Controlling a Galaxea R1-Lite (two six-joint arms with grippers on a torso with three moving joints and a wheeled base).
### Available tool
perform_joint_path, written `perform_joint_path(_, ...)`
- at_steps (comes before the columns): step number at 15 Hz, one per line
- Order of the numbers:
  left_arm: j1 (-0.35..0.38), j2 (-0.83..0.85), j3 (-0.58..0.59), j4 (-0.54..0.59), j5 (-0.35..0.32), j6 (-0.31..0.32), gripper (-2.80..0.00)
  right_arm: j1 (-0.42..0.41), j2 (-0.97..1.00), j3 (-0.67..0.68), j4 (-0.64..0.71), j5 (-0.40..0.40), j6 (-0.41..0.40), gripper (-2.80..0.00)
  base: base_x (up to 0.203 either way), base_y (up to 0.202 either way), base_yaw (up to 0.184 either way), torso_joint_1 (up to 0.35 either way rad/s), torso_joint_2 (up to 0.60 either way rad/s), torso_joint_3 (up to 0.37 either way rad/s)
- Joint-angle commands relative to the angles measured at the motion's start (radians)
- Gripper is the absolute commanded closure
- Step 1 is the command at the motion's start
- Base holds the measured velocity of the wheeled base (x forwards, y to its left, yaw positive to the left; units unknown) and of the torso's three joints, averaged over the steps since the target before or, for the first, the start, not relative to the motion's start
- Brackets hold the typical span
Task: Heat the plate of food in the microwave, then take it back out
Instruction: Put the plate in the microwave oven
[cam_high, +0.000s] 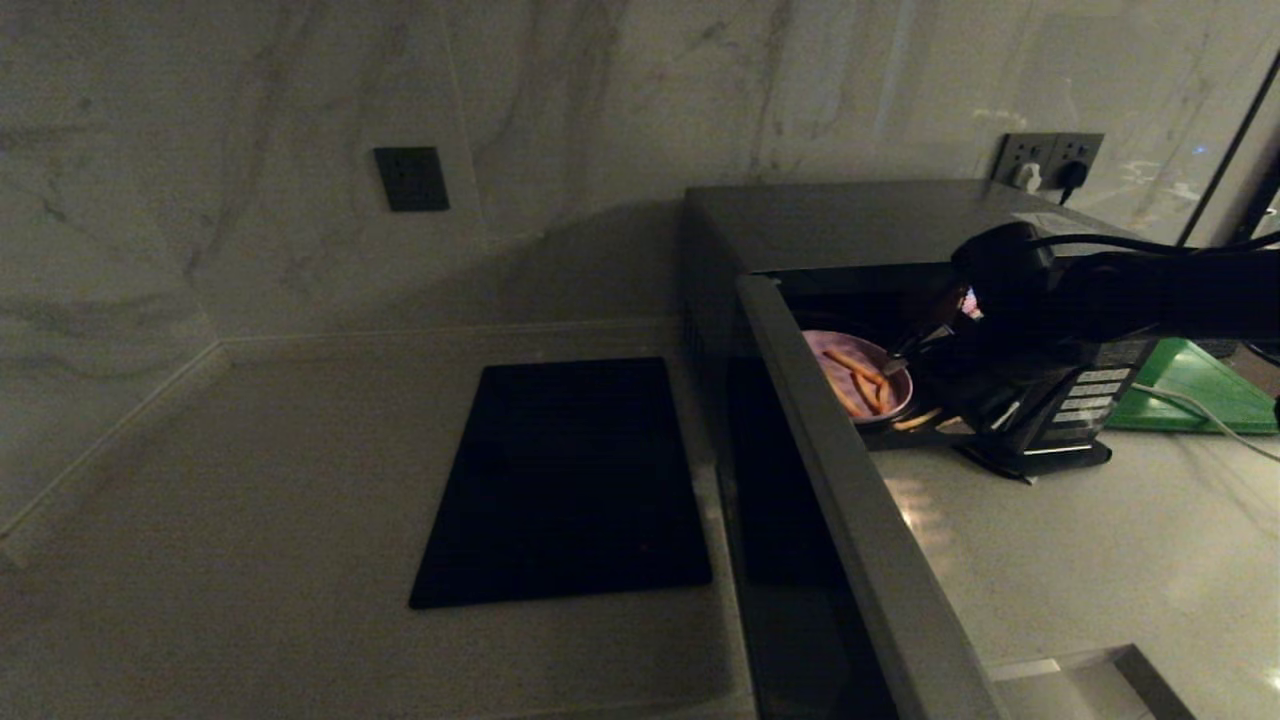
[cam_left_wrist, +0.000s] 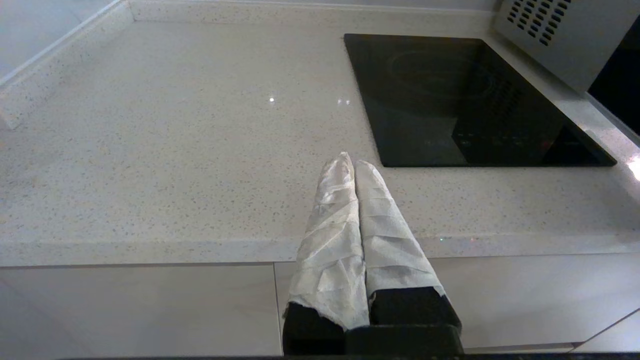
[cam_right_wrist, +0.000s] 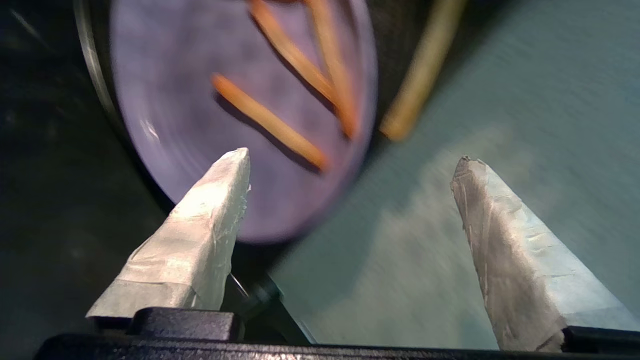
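Right claw spread wide at the mouth of the open microwave, plate of food just ahead of it.

Behind everything rises a pale marble wall with a dark socket plate; under it lies a speckled light countertop. The microwave stands on this surface, its door swung out toward the robot. A black cooktop slab lies flat beyond the door from the right gripper. A green board lies to the outer side of that gripper. The gripper's taped fingers are far apart and grasp nothing. The plate of food sits inside the cavity, just before the fingertips; one stick lies off its rim. The left gripper hovers over the counter edge, fingers pressed together, empty.
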Motion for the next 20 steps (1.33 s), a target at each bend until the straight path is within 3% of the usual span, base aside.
perform_joint_path(1,0.0,0.002,0.0,0.0,0.001,0.0,0.0,-0.012,-0.099,0.067,0.017,0.0,-0.006,-2.8,0.0,0.0,0.0,0.0,0.0,0.0)
perform_joint_path(3,0.0,0.001,0.0,0.0,0.001,0.0,0.0,-0.028,-0.174,0.112,0.045,-0.004,-0.033,-2.8,0.0,0.0,0.0,0.0,0.0,0.0)
perform_joint_path(6,0.0,0.002,0.0,0.0,0.001,0.0,0.0,-0.043,-0.246,0.187,0.098,-0.078,-0.062,-2.8,0.0,0.0,0.0,0.0,0.0,0.0)
perform_joint_path(10,0.0,0.002,0.0,0.0,0.001,0.0,0.0,-0.057,-0.217,0.225,0.102,-0.116,-0.072,-2.8,0.0,0.0,0.0,0.0,0.0,0.0)
perform_joint_path(15,0.0,0.002,0.0,0.0,0.001,0.0,0.0,-0.062,-0.075,0.134,0.091,-0.123,-0.059,-2.8,0.0,0.0,0.0,0.0,0.0,0.0)
perform_joint_path(20,0.0,0.002,0.0,0.0,0.001,0.0,0.0,-0.062,0.026,0.056,0.026,-0.119,0.006,-2.8,0.0,0.0,0.0,0.0,0.0,0.0)
